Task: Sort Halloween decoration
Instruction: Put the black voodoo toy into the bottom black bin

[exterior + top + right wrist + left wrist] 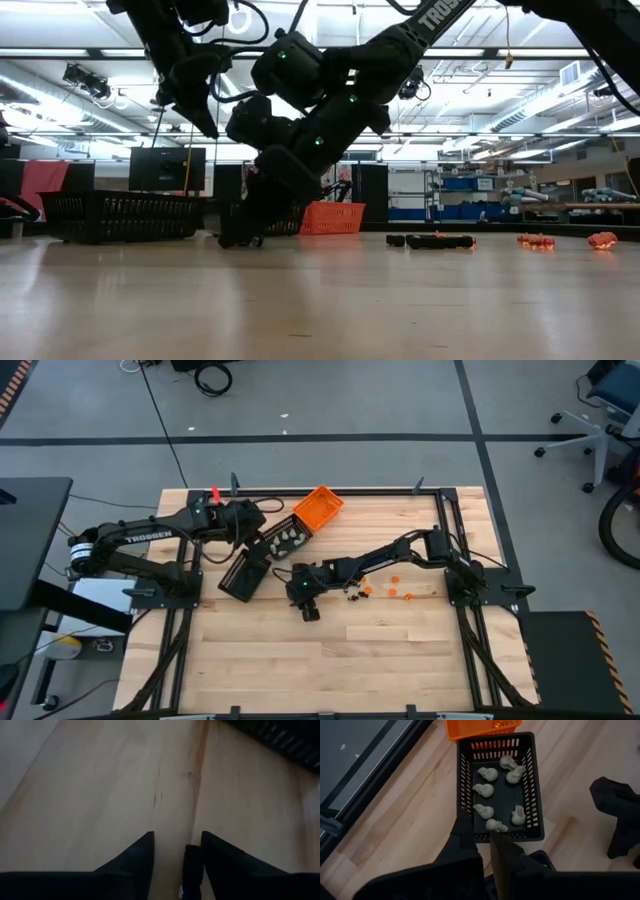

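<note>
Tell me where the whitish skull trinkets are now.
The whitish skulls lie inside a black tray beside the orange tray, at the table's far middle.

Grey floor (380, 395) crossed by dark tape lines (470, 400); black cables (212, 377) lie on it. A blue office chair (600, 405) stands at the upper right, with a bicycle wheel (622, 525) below it. In the low view, fluorescent ceiling lights (560, 95) run in rows across the room, a dark monitor (168, 168) stands at the left, and shelves with blue bins (470, 195) line the far wall at the right.
</note>
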